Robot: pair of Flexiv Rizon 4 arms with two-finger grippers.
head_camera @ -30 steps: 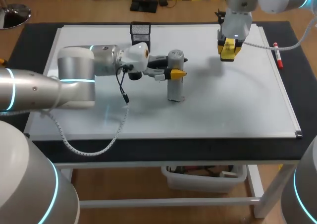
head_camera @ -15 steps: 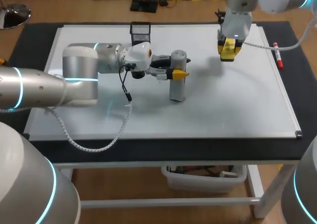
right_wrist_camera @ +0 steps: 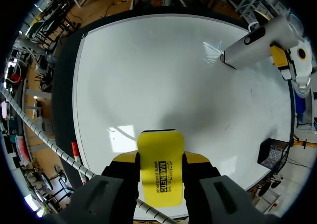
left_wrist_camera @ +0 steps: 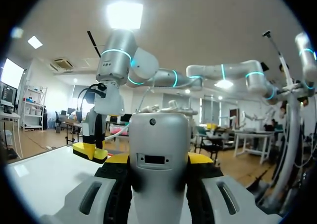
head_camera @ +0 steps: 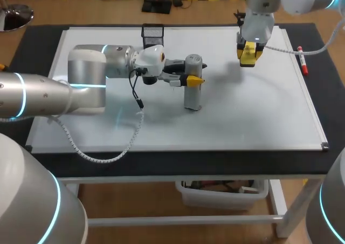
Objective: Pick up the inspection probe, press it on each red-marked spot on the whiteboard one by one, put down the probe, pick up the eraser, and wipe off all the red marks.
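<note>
My head camera sits high behind me and looks down on the whole whiteboard (head_camera: 253, 120), far enough off to take in both arms. My left wrist camera rides close behind my left pincer (left_wrist_camera: 159, 158) and looks level across the board, past the inspection probe (left_wrist_camera: 159, 135). The yellow eraser (left_wrist_camera: 90, 152) shows ahead at ten o'clock. My right wrist camera faces down over my right pincer (right_wrist_camera: 159, 157), with the probe at one o'clock. All three views share board, probe and eraser.

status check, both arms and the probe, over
Left gripper shut on probe, upright, tip on whiteboard. Right gripper shut on yellow eraser over the far side. Edge of a red mark visible around the probe's foot; nothing blocking the probe.
</note>
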